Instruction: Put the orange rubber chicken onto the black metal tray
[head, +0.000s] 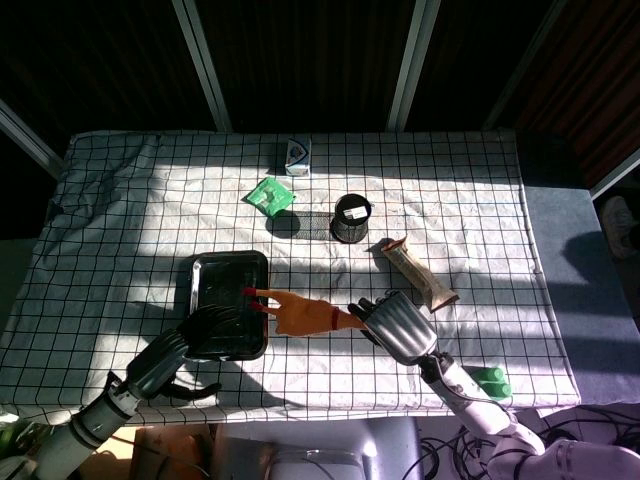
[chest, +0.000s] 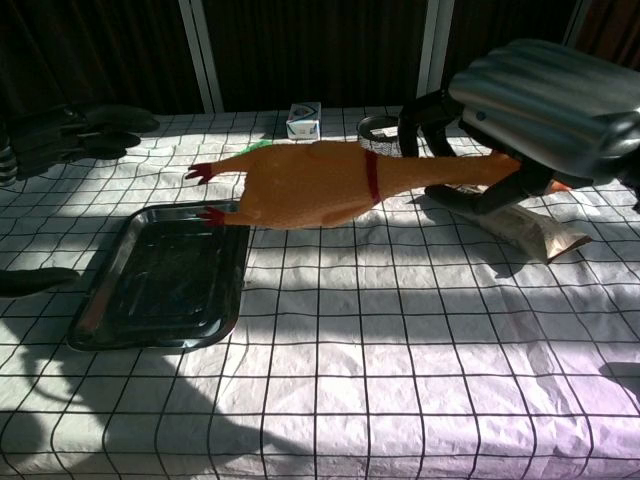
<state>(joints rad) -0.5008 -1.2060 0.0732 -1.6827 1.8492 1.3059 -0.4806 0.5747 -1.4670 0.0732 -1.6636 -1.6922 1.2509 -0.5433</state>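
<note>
The counter (head: 120, 200) wears a white cloth ruled in a black grid, sunlit in broad bands; the black metal tray (head: 199, 272) lies left of centre on it, long side running away from the robot, its bright rim catching the light (chest: 231, 301).

The right robot hand (head: 398, 325) grips the orange rubber chicken (head: 300, 313) at its neck end and holds it clear of the cloth, the body stretched out level toward the left; in the chest view the chicken (chest: 310, 182) hangs in the air with its red feet above the tray's far right corner, and the right robot hand (chest: 535, 110) is wrapped about the thin end beyond the red band.

The left robot hand (head: 190, 338) hovers at the tray's near edge, holding nothing, fingers apart and curved over the rim; the chest view shows only dark fingers at the left border (chest: 70, 128).

A long wrapped snack bar (head: 419, 272) lies aslant to the right of centre; a black mesh pen cup (head: 351, 218) stands beyond it; a green packet (head: 270, 194) lies further left; a small blue-and-white box (head: 296, 157) stands near the far edge; a small green object (head: 491, 382) sits at the near right edge, too small to name.
</note>
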